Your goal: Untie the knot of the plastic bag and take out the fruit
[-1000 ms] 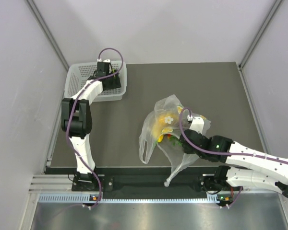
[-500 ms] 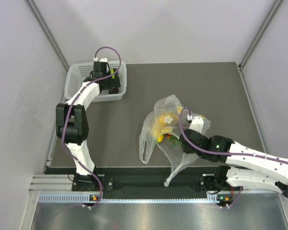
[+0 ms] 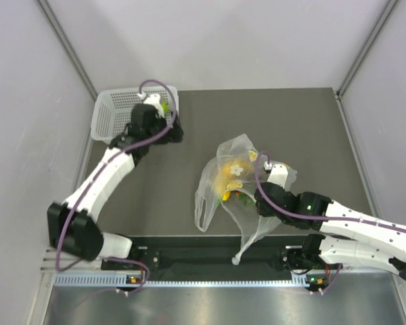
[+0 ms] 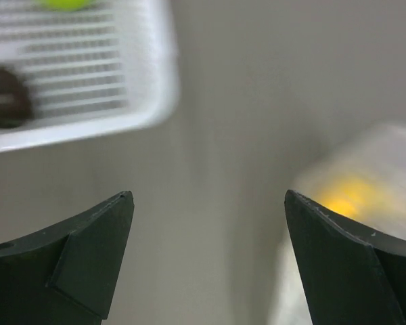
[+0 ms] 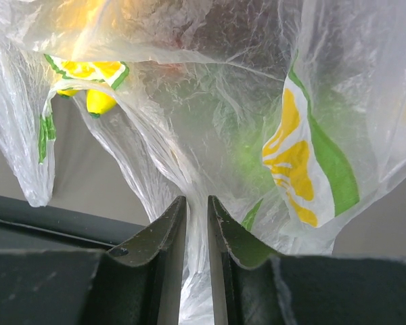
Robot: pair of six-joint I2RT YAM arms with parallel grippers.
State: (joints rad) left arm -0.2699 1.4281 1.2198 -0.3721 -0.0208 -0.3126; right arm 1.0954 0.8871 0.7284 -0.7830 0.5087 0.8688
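The dark table (image 3: 304, 122) is the biggest thing under me, walled in on the left, right and far sides. Much of its far and right part lies bare, and I judge that to be my room to swing. The plastic bag (image 3: 238, 177) lies slumped at the near middle, and a tail of its film trails over the table's near edge, so I would not drag it any nearer. The white basket (image 3: 111, 115) sits in the far left corner beside the left wall, and I take it as the place for what comes out. A dark lump (image 4: 5, 105) and a bright green thing (image 4: 66, 3) lie in it, both too blurred to name. My right gripper (image 5: 196, 201) is slightly open over a narrow bunched strip (image 5: 179, 177) of the bag's film, low at the bag's near right side. I judge this does not anchor the bag against sliding. My left gripper (image 4: 208, 196) hangs over bare table just off the basket's near right corner, jaws spread wide with nothing between them, facing the bag. The fruit (image 3: 226, 183) shows as yellow and orange-red patches through the film, plus a green blur (image 5: 254, 152) ahead of my right fingers, all of it inside the bag. Whether the knot is undone I cannot tell.
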